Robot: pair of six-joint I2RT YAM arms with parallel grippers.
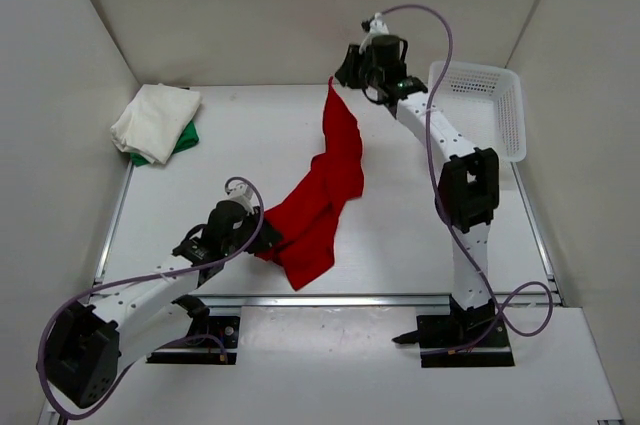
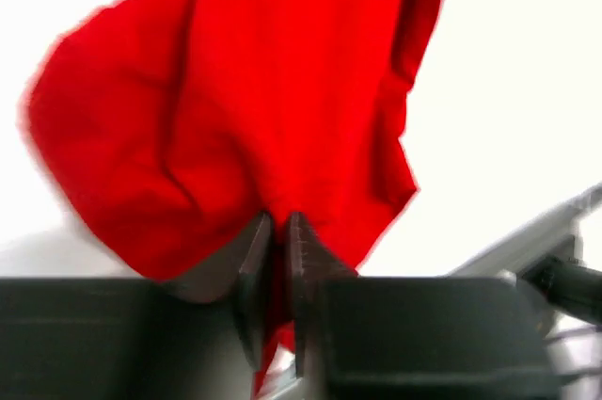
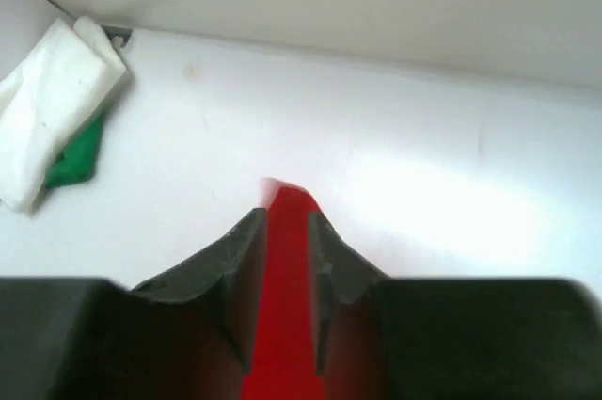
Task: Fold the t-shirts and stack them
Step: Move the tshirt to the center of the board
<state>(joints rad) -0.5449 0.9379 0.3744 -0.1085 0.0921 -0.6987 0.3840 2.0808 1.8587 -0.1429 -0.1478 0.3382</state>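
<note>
Soft, wrinkled red cloth t-shirt (image 1: 325, 190), a long band, clamped by left gripper (image 2: 279, 231) at 7 o'clock, right gripper (image 3: 285, 221) opening at its other end at 1 o'clock. Folded off-white t-shirt (image 1: 155, 117) upon green one (image 1: 185, 137) at 10 o'clock; white plastic mesh basket (image 1: 510, 125) at 2 o'clock.

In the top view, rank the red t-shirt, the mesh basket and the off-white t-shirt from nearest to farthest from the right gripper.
1. red t-shirt, at the opening fingers of the right gripper itself.
2. mesh basket, at the far right.
3. off-white t-shirt, folded at the far left.
</note>
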